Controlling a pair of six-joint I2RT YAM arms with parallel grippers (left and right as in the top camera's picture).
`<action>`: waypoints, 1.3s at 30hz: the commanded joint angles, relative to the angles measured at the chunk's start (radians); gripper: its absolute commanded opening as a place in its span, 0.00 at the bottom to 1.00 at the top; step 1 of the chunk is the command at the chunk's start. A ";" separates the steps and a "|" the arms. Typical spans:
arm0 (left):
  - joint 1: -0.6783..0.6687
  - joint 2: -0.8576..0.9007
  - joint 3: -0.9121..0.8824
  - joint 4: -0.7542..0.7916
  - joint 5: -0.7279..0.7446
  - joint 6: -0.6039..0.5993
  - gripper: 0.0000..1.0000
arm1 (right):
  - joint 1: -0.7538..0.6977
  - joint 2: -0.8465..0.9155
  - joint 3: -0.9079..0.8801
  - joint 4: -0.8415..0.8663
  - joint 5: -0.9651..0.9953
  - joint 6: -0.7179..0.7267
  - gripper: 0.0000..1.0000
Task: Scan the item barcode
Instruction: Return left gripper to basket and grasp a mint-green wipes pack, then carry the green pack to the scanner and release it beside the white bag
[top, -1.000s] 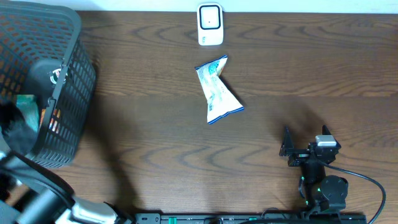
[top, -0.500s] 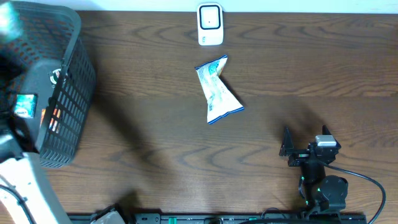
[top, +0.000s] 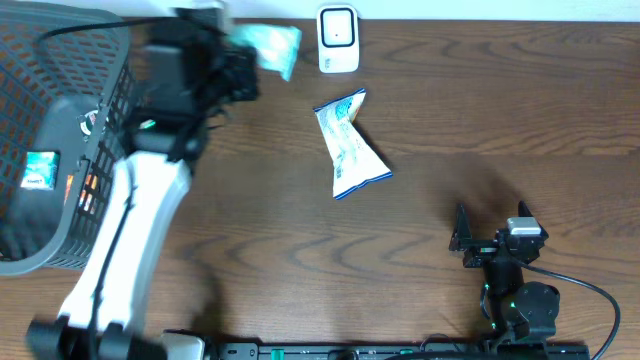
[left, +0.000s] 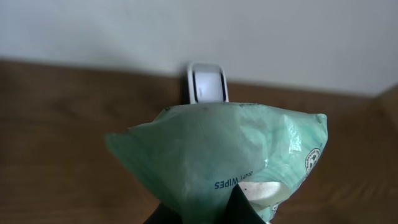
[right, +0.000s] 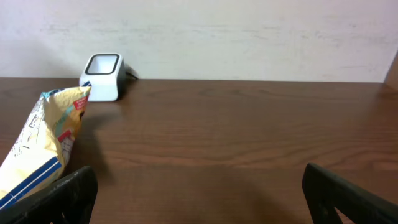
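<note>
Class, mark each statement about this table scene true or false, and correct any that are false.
1. The left gripper is shut on a pale green plastic wipes packet. True.
2. That packet lies inside the black mesh basket. False: it is held up outside the basket, beside the white box-shaped barcode scanner.
3. The right gripper is open and holds nothing. True.
4. The blue, white and yellow snack bag is in the right gripper. False: it lies on the wooden table, apart from both grippers.
</note>
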 joint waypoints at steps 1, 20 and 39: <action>-0.075 0.140 0.013 0.000 -0.021 -0.002 0.08 | 0.003 -0.004 -0.003 -0.003 0.001 0.011 0.99; -0.294 0.447 0.013 -0.002 -0.136 -0.045 0.07 | 0.003 -0.004 -0.003 -0.003 0.001 0.011 0.99; -0.205 0.430 0.014 -0.115 -0.306 -0.019 0.76 | 0.003 -0.004 -0.003 -0.003 0.001 0.011 0.99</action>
